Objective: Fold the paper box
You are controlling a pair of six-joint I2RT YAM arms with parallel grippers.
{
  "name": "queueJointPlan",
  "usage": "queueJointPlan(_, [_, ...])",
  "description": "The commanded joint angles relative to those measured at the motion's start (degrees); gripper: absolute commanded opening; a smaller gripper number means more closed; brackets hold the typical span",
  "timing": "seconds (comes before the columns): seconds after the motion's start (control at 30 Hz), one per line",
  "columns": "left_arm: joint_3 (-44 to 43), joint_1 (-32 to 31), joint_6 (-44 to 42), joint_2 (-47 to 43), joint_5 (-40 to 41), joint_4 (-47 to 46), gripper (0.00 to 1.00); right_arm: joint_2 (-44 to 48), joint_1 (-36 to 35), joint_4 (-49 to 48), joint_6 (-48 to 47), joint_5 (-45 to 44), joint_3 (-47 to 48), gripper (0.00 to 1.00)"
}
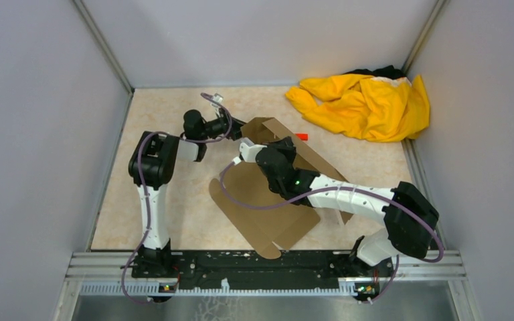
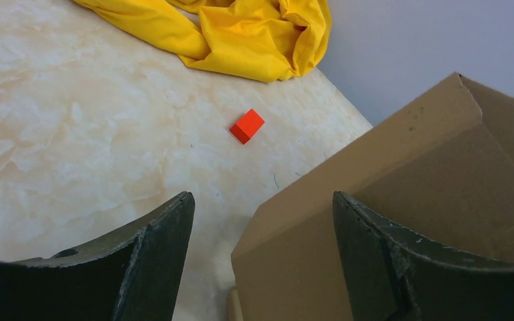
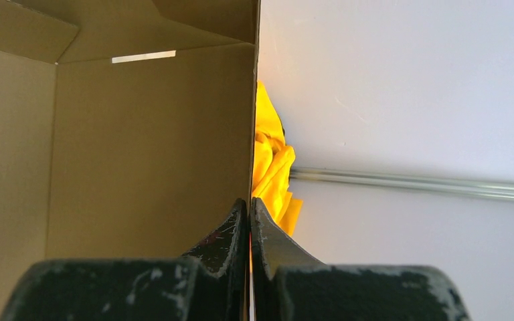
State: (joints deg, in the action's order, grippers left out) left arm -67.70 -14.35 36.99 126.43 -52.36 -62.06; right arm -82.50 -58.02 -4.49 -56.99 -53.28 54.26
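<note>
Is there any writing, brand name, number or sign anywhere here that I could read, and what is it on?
None can be read in any view.
The paper box: plain brown cardboard, no print.
The yellow cloth: no visible label or lettering.
The red block: plain faces.
The left arm and the right arm: no readable markings; only a small green light shows on the right one.

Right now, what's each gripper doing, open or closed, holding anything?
Left gripper: open, gripping nothing.
Right gripper: closed on the paper box, pinching a wall's edge.
</note>
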Motion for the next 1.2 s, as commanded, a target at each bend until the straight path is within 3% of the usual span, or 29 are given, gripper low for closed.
queueJointPlan(0.0, [5.1,0.46,1.55,-1.73,-2.85,-12.06,0.82,1.91,-0.45,-1.03,0.67,0.57,0.59,0.0])
queueJointPlan(0.3, [12.98,0.99,4.05,-3.59,-3.42,-21.28,0.84,0.97,-0.39,0.68,1.35,0.37,1.36,0.0])
queueJointPlan(0.77, [17.11,1.26,12.57,-1.16,-6.63,-39.87,0.86,-0.21,-0.25,2.28,1.56,0.45,2.29,0.0])
queueJointPlan(1.17, [17.19,0.49,12.15,-1.2,-6.91,-40.26,0.86,-1.85,-1.35,3.76,0.31,-0.87,1.84,0.0])
